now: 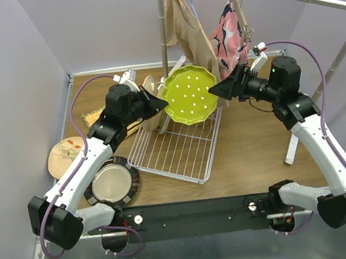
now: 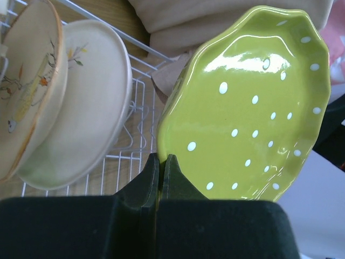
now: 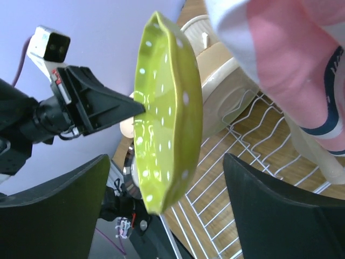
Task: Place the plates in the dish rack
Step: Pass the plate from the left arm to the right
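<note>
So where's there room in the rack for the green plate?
The dish rack is bare wire across its near half, in front of the green plate. Its far left corner is crowded with standing plates. The table right of it is bare.

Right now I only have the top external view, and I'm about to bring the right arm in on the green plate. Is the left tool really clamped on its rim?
Observer: Yes. The left wrist view shows the left tool shut on the rim of the lime green plate, at its lower edge.
Operator: Is my right tool touching it?
Observer: No. The right wrist view shows the right tool open, one finger on each side of the plate, with a gap on both sides.
Operator: Anything racked behind the left arm?
Observer: Two plates. A floral plate and a cream plate stand on edge in the dish rack, beside the green one.
</note>
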### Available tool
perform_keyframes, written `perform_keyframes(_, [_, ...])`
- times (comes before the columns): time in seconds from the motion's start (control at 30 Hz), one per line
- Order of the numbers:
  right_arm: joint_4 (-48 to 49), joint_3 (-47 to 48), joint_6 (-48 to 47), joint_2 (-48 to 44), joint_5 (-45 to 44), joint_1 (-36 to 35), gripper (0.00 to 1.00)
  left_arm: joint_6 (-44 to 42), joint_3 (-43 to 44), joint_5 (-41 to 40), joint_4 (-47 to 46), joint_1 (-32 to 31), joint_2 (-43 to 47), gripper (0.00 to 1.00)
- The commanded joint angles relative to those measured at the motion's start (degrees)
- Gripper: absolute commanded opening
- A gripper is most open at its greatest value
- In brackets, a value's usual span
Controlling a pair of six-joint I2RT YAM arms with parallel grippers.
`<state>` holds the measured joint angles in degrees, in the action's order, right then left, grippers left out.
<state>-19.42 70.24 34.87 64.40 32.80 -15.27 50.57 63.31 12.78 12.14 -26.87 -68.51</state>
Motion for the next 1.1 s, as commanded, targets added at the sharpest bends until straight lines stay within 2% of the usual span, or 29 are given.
perform_keyframes(0.0, [0.17, -0.36, 3.44, 1.43, -1.77, 0.24, 0.89, -0.20, 5.15, 1.46, -5.82, -3.09, 1.19, 0.00])
perform_keyframes(0.13, [-0.09, -0.71, 4.59, 2.13, -2.47, 0.24, 0.78, -1.35, 5.95, 1.20, -5.37, -4.59, 0.31, 0.00])
perform_keyframes(0.23, [-0.44, -0.98, 5.12, 2.31, -2.47, 0.24, 0.66, -1.87, 6.30, 1.02, -5.29, -5.20, 0.13, 0.00])
perform_keyframes(0.27, [-0.53, -0.98, 5.20, 2.31, -2.30, 0.24, 0.58, -2.05, 6.39, 0.94, -5.11, -5.38, 0.04, 0.00])
perform_keyframes(0.33, [-0.62, -0.98, 5.29, 2.31, -1.86, 0.24, 0.48, -2.49, 6.39, 0.67, -4.85, -5.64, -0.04, 0.00])
perform_keyframes(0.37, [-0.62, -0.89, 5.29, 2.31, -1.42, 0.24, 0.32, -2.75, 6.39, 0.50, -4.67, -5.65, -0.13, 0.00])
perform_keyframes(0.43, [-0.62, -0.63, 5.29, 2.22, -0.72, 0.41, 0.14, -3.54, 6.48, 0.32, -3.97, -5.73, -0.22, 0.00])
perform_keyframes(0.47, [-0.62, -0.28, 5.29, 2.13, 0.07, 0.41, 0.00, -3.89, 6.48, -0.11, -3.71, -5.91, -0.22, 0.00])
perform_keyframes(0.6, [-0.62, 0.60, 5.82, 1.69, 2.36, 1.90, 0.01, -6.61, 5.43, -0.21, -4.75, -6.09, 0.74, 0.00])
perform_keyframes(0.63, [-0.62, 0.69, 6.26, 1.69, 2.88, 2.34, 0.00, -8.45, 5.07, -0.21, -5.28, -6.00, 1.53, 0.03])
perform_keyframes(0.67, [-0.53, 0.86, 7.48, 1.69, 3.84, 2.96, 0.01, -9.42, 4.72, 0.32, -5.90, -6.00, 1.89, 0.16])
perform_keyframes(0.73, [-0.44, 1.13, 8.54, 1.69, 4.90, 4.80, 0.01, -11.88, 3.84, 0.76, -7.13, -6.00, 3.29, 0.32])
perform_keyframes(0.77, [-0.44, 1.13, 9.33, 1.69, 5.78, 5.50, 0.01, -15.03, 3.67, 1.19, -7.39, -6.00, 3.82, 0.44])
perform_keyframes(0.83, [-0.44, 0.96, 10.12, 1.52, 6.75, 7.09, 0.01, -17.68, 3.31, 1.03, -7.92, -6.00, 5.39, 0.54])
perform_keyframes(0.87, [-0.53, 0.78, 10.82, 1.43, 7.28, 7.53, 0.01, -21.70, 3.23, 0.85, -7.84, -5.91, 5.93, 0.60])
perform_keyframes(0.93, [-0.27, -0.01, 10.83, 0.91, 8.77, 8.41, 0.01, -25.06, 2.87, -0.64, -7.66, -6.00, 8.20, 0.66])
perform_keyframes(1.07, [-0.01, -1.77, 11.44, -0.33, 10.88, 9.81, 0.01, -35.69, -0.19, -2.93, -10.90, -5.91, 14.18, 0.69])
